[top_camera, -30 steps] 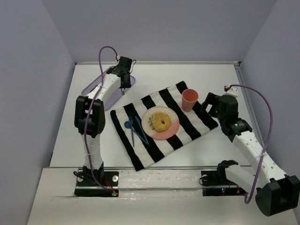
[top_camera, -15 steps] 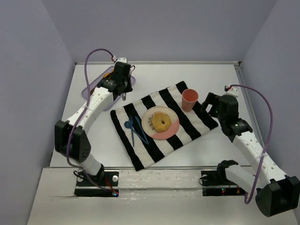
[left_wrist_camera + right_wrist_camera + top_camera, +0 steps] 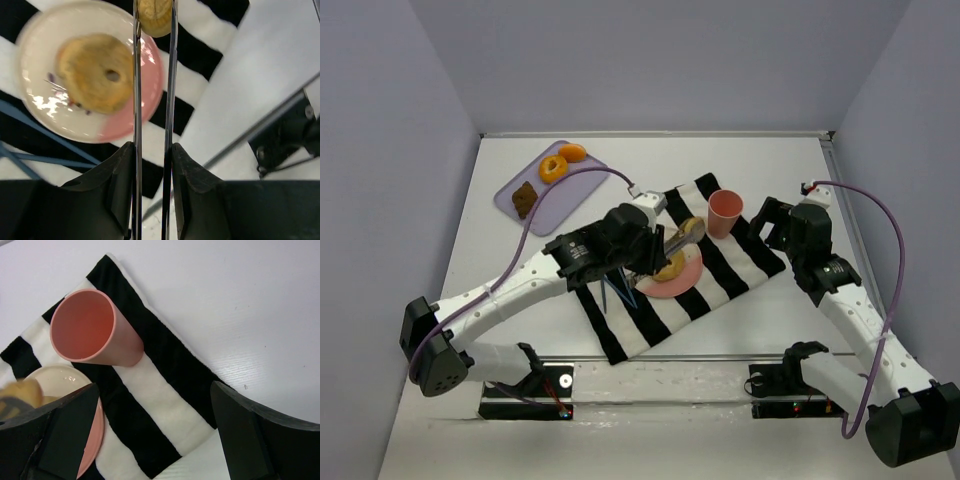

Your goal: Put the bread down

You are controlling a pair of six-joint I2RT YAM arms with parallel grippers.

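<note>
The left gripper (image 3: pixel 681 235) pinches the bread (image 3: pixel 155 15) above the plate (image 3: pixel 688 281).

Its long fingers (image 3: pixel 136 90) are pressed onto a small pale roll, held in the air over the plate's 1 o'clock edge and not yet touching it. A ring-shaped bagel (image 3: pixel 90 72) already lies on the plate, in the middle of the striped cloth (image 3: pixel 720 275). At 3 o'clock the right gripper (image 3: pixel 155 440) hangs with its jaws spread and empty, near the pink cup (image 3: pixel 724 212), which stands at the plate's 1 o'clock. Far off at 11 o'clock, the purple tray (image 3: pixel 508 192) holds three more pieces. The pick looks done. What seems left is to lower the roll and release it.
</note>
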